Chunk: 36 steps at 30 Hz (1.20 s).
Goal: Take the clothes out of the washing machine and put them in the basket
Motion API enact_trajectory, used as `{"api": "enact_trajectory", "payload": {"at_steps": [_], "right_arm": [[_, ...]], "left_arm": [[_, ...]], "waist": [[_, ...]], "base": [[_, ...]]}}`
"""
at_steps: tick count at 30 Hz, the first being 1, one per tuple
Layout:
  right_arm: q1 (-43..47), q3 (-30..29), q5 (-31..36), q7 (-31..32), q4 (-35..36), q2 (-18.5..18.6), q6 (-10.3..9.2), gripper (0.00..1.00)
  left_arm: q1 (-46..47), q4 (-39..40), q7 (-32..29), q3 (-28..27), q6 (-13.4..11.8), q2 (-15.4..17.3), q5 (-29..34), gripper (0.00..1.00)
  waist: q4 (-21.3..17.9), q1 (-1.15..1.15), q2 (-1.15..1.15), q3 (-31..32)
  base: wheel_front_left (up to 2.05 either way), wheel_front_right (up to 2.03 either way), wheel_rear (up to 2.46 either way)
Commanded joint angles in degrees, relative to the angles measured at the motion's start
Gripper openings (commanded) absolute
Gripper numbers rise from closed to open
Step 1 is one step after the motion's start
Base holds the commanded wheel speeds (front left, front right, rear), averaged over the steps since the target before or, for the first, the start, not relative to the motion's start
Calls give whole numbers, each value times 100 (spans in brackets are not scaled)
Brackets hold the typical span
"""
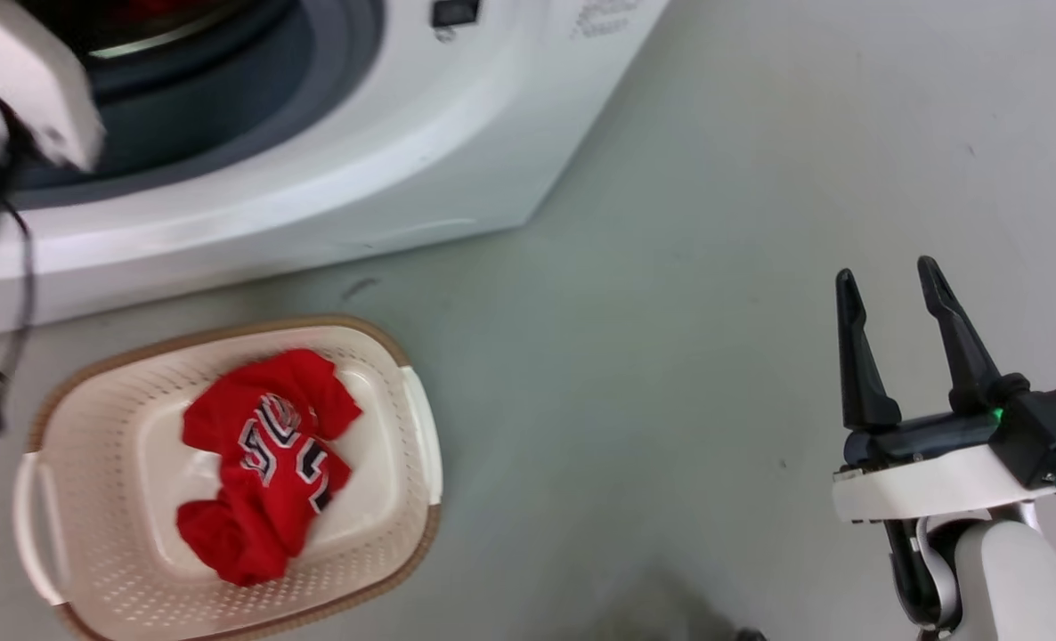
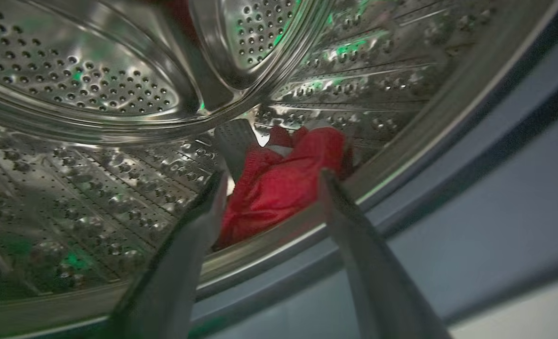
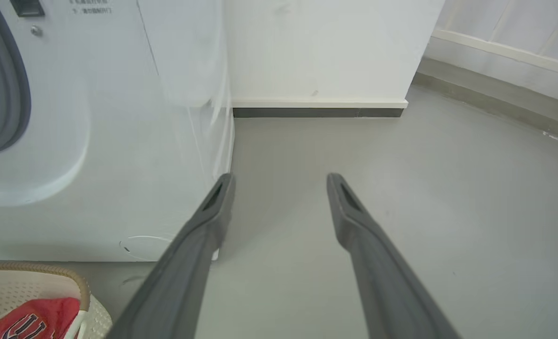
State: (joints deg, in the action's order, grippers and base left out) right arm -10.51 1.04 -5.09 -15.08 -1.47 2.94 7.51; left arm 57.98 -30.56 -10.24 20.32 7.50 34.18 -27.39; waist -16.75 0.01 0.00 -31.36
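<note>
A red jersey [image 1: 265,463] with navy-and-white lettering lies crumpled in the cream basket [image 1: 114,561] on the floor in front of the white washing machine [image 1: 385,151]; its corner shows as the jersey [image 3: 29,322] in the right wrist view. Inside the steel drum [image 2: 86,188] a second red garment [image 2: 283,183] lies low near the rim. My left gripper [image 2: 272,176] is open at the drum's mouth, its fingers on either side of that garment in this view, a little short of it. My right gripper [image 1: 889,276] hangs open and empty over the floor to the right.
The left forearm [image 1: 20,80] reaches toward the porthole and its grey gasket [image 1: 252,98]. A white wall with a dark baseboard [image 3: 319,112] stands behind the washer. Grey floor [image 1: 670,374] stretches to the right of the basket.
</note>
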Motion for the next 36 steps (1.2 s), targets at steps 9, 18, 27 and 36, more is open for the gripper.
{"api": "enact_trajectory", "payload": {"at_steps": [9, 18, 27, 36], "right_arm": [[-236, 361, -392, -14, 94, -10, -4, 100], [-189, 644, -597, -14, 186, -11, -4, 100], [-232, 615, -648, -14, 210, -10, -4, 100], [-301, 612, -597, -14, 231, -10, -4, 100]], "left_arm": [[1860, -562, -1482, 338, -7, 464, -212, 100], [2718, -1062, -2642, 575, -172, 636, 41, 100], [2983, -1389, -3037, 647, -351, 673, 99, 100], [3068, -1452, -2841, 703, -242, 747, 74, 0]], "waist": [[-861, -1, 0, -1232], [-1194, -1, 0, -1553], [-1243, -1, 0, -1760], [-1212, -1, 0, -1783]], "base": [[0, 0, 0], [0, 0, 0], [0, 0, 0], [0, 0, 0]]}}
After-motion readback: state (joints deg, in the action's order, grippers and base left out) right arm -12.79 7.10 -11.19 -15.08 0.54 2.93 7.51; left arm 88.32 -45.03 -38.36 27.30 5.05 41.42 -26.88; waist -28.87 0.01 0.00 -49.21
